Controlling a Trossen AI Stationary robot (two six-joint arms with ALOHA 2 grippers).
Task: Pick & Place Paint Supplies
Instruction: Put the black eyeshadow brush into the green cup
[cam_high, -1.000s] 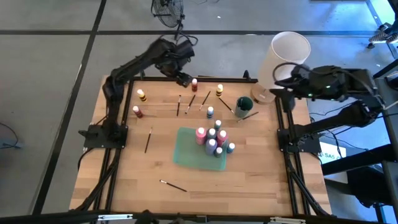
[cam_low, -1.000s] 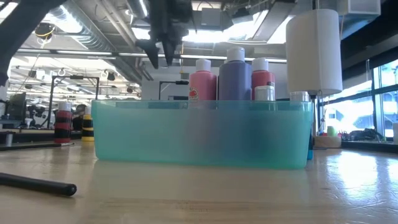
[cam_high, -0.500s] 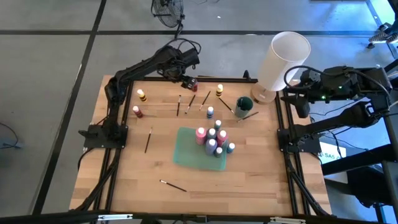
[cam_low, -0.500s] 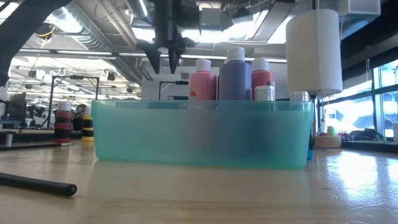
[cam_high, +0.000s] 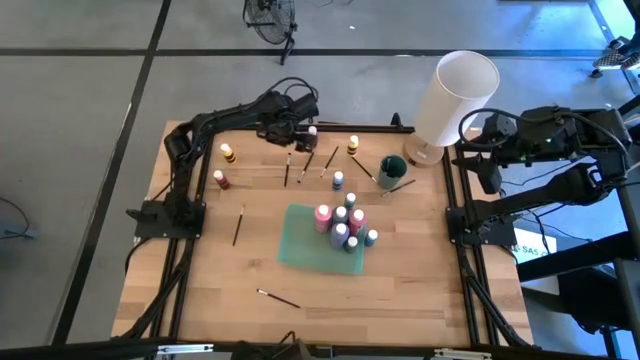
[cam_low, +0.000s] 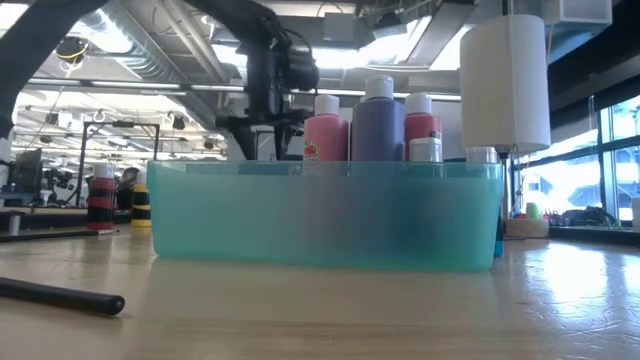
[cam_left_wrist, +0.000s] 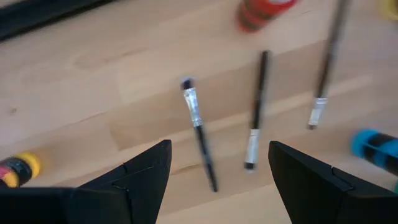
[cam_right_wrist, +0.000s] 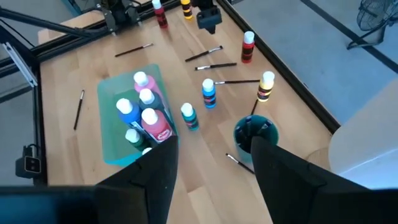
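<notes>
Even, bright overhead light is falling on the wooden surface (cam_high: 400, 290), leaving only faint, short shadows under the brushes. In the low view, ceiling lights and the windows at the far right are glaring, and the surface is reflecting them as pale sheen. The teal tray (cam_low: 325, 215) is looking soft and hazy. The left wrist view is blurring throughout, its brushes (cam_left_wrist: 199, 134) smeared.
</notes>
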